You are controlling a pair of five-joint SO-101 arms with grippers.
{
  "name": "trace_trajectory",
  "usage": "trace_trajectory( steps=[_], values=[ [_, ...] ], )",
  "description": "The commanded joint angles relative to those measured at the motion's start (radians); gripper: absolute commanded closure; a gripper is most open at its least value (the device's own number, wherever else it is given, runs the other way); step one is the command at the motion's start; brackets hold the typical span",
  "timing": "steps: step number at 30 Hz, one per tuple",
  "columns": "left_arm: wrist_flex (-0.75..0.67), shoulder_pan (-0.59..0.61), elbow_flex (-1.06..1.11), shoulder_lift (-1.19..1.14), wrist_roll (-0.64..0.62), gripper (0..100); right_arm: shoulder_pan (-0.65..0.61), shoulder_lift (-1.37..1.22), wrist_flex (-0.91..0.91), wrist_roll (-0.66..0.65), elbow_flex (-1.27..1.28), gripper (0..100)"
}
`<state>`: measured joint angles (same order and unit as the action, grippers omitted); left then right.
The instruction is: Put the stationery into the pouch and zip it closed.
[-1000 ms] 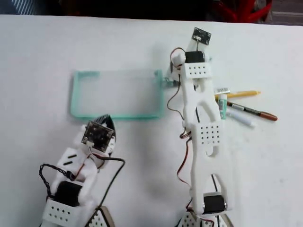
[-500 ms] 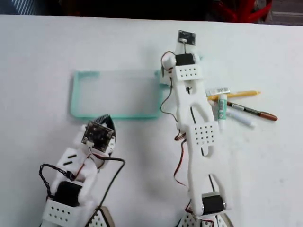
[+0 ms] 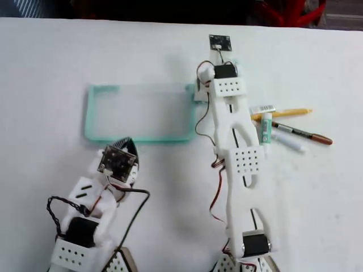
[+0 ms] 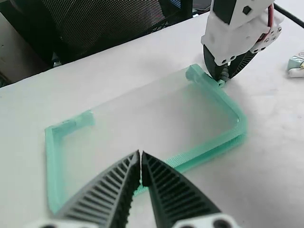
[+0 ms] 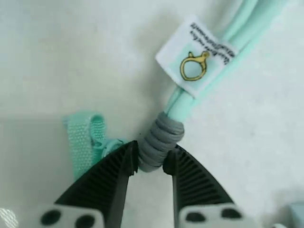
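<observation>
A flat, clear pouch point(image 3: 139, 139) edged in mint green lies on the white table point(image 3: 51, 56), its grey ribbed zipper pull point(image 5: 159, 142) at its right end, while a yellow pen point(image 3: 289, 113), red-capped dark marker point(image 3: 303, 134), white pen point(image 3: 289, 143) and small green-and-white tube point(image 3: 265, 130) lie bunched outside, near that end.

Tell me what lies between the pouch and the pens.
In the high view, the right arm lies between the pouch and the pens, above bare white table. The right wrist view shows its jaws shut on the pouch's grey zipper pull.
</observation>
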<state>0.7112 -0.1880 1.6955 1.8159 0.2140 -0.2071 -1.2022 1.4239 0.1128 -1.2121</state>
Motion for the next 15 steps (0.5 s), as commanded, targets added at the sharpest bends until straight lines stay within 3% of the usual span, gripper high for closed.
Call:
trace_trajectory(
  steps=[1, 15],
  values=[
    [0.005, -0.015, -0.003, 0.005, 0.008, 97, 0.001, 0.018, 0.038, -0.012, -0.032, 98.1],
    [0.002, -0.007, -0.003, 0.007, 0.008, 95, 0.002, 0.021, 0.079, -0.011, -0.066, 98.1]
  ],
)
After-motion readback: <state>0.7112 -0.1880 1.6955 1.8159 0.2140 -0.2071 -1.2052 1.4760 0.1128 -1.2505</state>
